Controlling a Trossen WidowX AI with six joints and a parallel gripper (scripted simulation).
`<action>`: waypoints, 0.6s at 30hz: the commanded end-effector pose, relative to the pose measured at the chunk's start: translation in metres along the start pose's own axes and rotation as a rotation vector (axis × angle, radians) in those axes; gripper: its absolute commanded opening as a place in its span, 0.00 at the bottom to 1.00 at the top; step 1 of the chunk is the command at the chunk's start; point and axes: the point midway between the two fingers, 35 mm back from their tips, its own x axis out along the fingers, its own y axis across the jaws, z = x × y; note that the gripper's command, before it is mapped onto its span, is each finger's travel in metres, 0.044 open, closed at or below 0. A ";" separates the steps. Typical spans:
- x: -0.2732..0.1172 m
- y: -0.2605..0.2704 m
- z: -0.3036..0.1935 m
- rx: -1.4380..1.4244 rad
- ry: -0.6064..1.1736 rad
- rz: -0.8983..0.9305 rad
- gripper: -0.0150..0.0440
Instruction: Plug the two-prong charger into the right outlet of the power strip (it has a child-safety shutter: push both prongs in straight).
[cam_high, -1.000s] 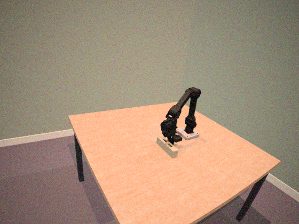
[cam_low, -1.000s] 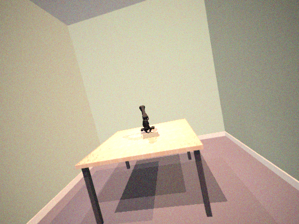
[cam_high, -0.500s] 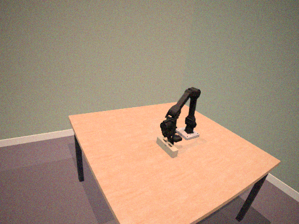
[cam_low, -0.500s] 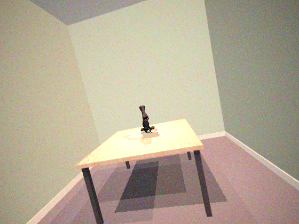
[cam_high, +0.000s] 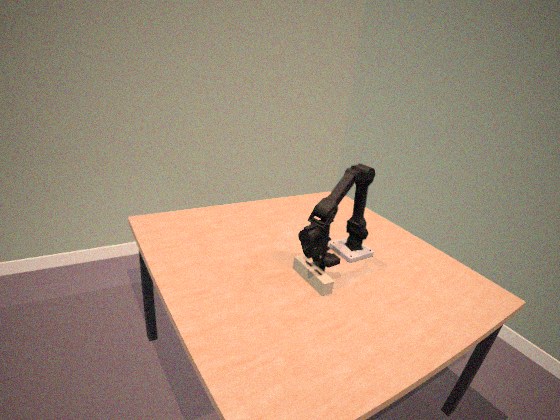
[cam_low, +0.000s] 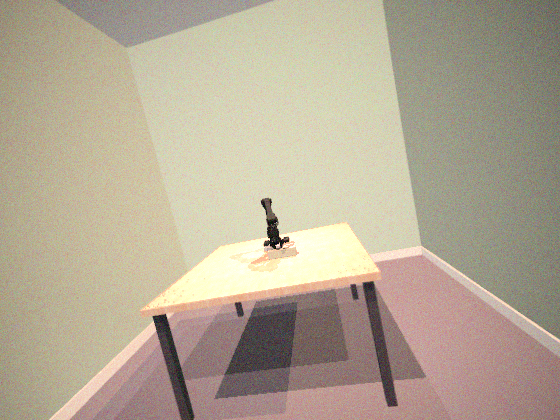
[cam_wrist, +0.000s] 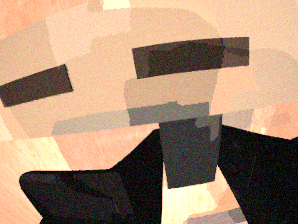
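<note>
The power strip (cam_high: 305, 273) (cam_low: 283, 254) (cam_wrist: 105, 65) is a pale beige block on the table. Two dark outlets show on it in the wrist view, the right outlet (cam_wrist: 187, 59) and the left outlet (cam_wrist: 37, 86). My gripper (cam_high: 322, 263) (cam_wrist: 190, 159) is low beside the strip and shut on the charger (cam_wrist: 190, 142), a dark grey block. In the wrist view the charger's front end meets the strip's near edge, below the right outlet in the picture. The prongs are hidden, and I cannot tell whether they touch the strip. The top and exterior views are too small to show the charger clearly.
The arm's pale base plate (cam_high: 342, 251) sits on the wooden table (cam_high: 240, 300) (cam_low: 320, 270) behind the gripper. The arm arches up from it and down to the strip. Shadows fall across the strip and the table.
</note>
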 end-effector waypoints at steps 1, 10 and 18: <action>-0.002 -0.001 0.011 -0.001 -0.031 -0.002 0.25; -0.002 -0.001 0.014 -0.001 -0.031 -0.002 0.25; -0.003 -0.001 0.015 -0.001 -0.031 -0.002 0.25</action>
